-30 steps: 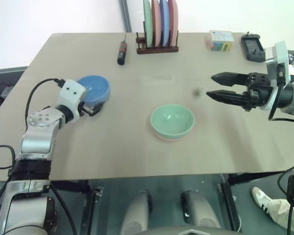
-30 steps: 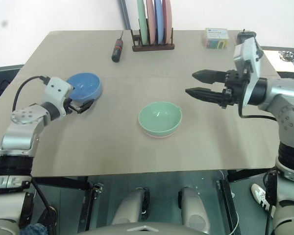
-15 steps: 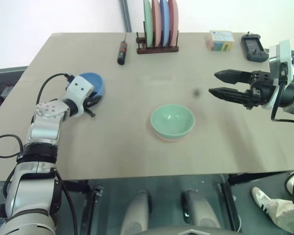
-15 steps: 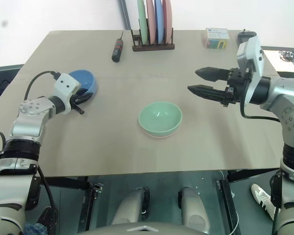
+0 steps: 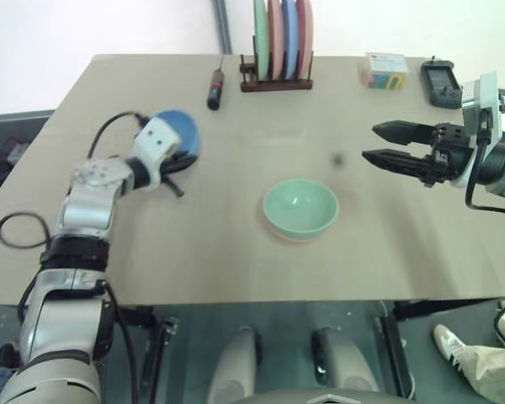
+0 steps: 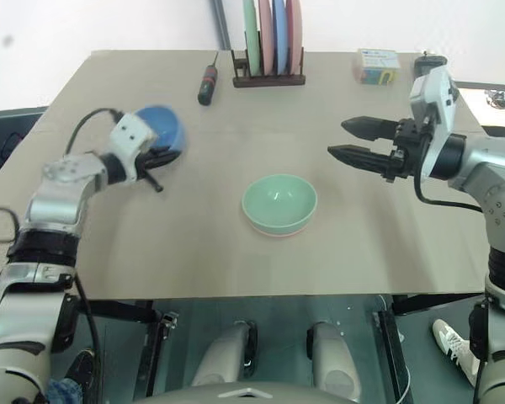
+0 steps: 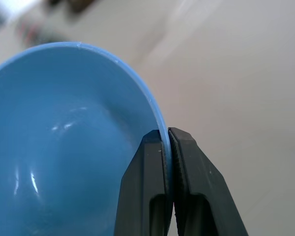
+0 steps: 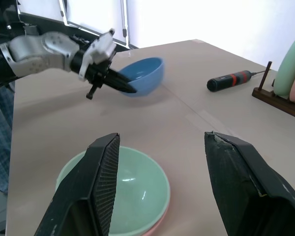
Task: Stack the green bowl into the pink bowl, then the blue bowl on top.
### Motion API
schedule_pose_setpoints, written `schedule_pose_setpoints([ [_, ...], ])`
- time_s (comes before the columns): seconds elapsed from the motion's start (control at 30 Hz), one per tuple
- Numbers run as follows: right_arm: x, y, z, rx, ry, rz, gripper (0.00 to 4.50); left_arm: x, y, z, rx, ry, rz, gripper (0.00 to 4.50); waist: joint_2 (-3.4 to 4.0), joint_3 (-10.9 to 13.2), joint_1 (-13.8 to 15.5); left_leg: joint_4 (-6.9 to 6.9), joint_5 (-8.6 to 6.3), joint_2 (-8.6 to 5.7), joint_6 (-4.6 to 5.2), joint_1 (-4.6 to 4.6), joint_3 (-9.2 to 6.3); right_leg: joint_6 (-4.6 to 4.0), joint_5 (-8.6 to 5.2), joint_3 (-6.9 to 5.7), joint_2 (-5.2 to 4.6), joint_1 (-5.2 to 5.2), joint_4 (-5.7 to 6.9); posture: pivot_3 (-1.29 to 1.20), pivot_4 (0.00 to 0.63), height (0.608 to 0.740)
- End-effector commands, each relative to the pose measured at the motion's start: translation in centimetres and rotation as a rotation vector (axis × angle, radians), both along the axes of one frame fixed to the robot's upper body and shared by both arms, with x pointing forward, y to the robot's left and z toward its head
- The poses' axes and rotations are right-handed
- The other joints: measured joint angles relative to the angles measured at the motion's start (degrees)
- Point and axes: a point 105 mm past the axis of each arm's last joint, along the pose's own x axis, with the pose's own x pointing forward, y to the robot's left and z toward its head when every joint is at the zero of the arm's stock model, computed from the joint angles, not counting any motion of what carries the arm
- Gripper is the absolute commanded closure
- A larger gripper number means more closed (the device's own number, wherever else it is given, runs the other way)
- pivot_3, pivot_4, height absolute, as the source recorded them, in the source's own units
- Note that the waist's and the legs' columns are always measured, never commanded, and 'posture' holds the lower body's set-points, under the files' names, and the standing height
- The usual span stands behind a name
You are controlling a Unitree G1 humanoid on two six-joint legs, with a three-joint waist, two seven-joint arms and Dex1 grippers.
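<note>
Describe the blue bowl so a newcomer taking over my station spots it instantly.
Start at the tan table and look to its left side, where the left gripper is shut on the rim of the blue bowl, holding it tilted. It is sky blue, unlike the green bowl at the table's middle, and round-bottomed, unlike the upright blue plate.

Left gripper (image 7: 168, 147) jaws clamped; right gripper (image 5: 381, 145) jaws parted.
</note>
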Motion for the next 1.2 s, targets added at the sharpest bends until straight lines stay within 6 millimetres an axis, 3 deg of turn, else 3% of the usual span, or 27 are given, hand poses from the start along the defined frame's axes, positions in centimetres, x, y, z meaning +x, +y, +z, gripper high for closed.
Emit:
schedule_pose_setpoints([
  [0.03,-0.4,0.4,1.0,-0.005,-0.046,0.021,1.63,-3.8,-6.5,3.8,0.048,-0.077,-0.306,4.49,0.01,0.0,0.0,0.04,0.0,-0.02,0.0,-0.06,0.03,0.01,0.01,0.03,-0.02,-0.05,-0.01,0.0,0.15,0.74],
  [0.13,-0.3,0.7,1.1,-0.007,-0.049,0.029,1.63,-6.7,-10.4,4.0,0.08,-0.06,-0.506,4.49,0.04,0.0,-0.2,0.04,0.0,-0.04,0.0,-0.02,0.06,0.02,0.01,0.06,-0.03,-0.05,0.02,0.0,0.15,0.74],
  [0.2,-0.3,0.8,1.2,-0.008,-0.053,0.031,1.63,-8.7,-11.8,3.2,0.138,-0.036,-0.625,4.49,0.04,0.0,-0.3,0.04,0.0,-0.03,0.01,0.0,0.04,0.02,0.0,0.06,0.0,-0.08,0.09,0.0,0.15,0.74],
  [0.33,-0.3,0.8,1.4,-0.013,-0.062,0.029,1.63,-11.0,-12.3,1.3,0.256,0.03,-0.764,4.49,0.05,0.0,-0.9,0.04,0.01,0.0,0.01,0.03,0.04,0.01,0.0,0.07,0.04,-0.1,0.16,0.0,0.15,0.74],
  [0.47,-0.5,0.8,1.5,-0.015,-0.065,0.027,1.63,-11.1,-12.1,0.7,0.304,0.02,-0.791,4.49,0.05,0.0,-1.1,0.05,0.01,0.0,0.02,0.04,0.06,0.01,-0.01,0.1,0.04,-0.1,0.15,0.0,0.15,0.74],
  [0.67,-0.4,0.7,1.5,-0.017,-0.065,0.019,1.63,-10.5,-11.4,0.8,0.321,-0.012,-0.77,2.56,0.05,0.0,-1.1,0.07,0.0,0.0,0.02,0.0,0.06,0.01,-0.01,0.09,0.03,-0.1,0.12,0.0,0.15,0.74],
  [0.77,-0.2,0.5,1.2,-0.027,-0.048,0.008,1.63,-9.6,-11.1,2.5,0.226,-0.064,-0.708,1.35,0.05,0.0,-1.1,0.08,0.01,0.0,0.02,0.01,0.05,0.02,-0.01,0.09,0.03,-0.1,0.13,0.0,0.15,0.74],
  [0.8,-0.2,0.3,0.8,-0.033,-0.026,-0.003,1.63,-9.2,-10.7,3.3,0.166,-0.068,-0.673,1.01,0.05,0.0,-1.1,0.1,0.01,0.0,0.02,0.0,0.04,0.02,-0.01,0.08,0.03,-0.1,0.14,0.0,0.15,0.74],
  [0.9,-0.1,-0.9,-0.3,-0.041,0.023,-0.043,1.63,-8.4,-8.6,4.1,0.044,-0.053,-0.555,1.01,0.04,0.0,-1.1,0.11,0.0,0.0,0.02,-0.01,0.04,0.02,-0.01,0.08,0.03,-0.1,0.13,0.0,0.15,0.74],
  [1.2,-0.4,-5.9,-5.6,-0.097,0.135,-0.15,1.63,-8.6,2.2,-1.3,-0.078,0.051,-0.087,1.01,0.04,0.0,-1.3,0.08,0.0,0.03,0.02,0.07,0.09,0.01,-0.01,0.11,0.02,-0.08,0.14,0.0,0.15,0.74],
])
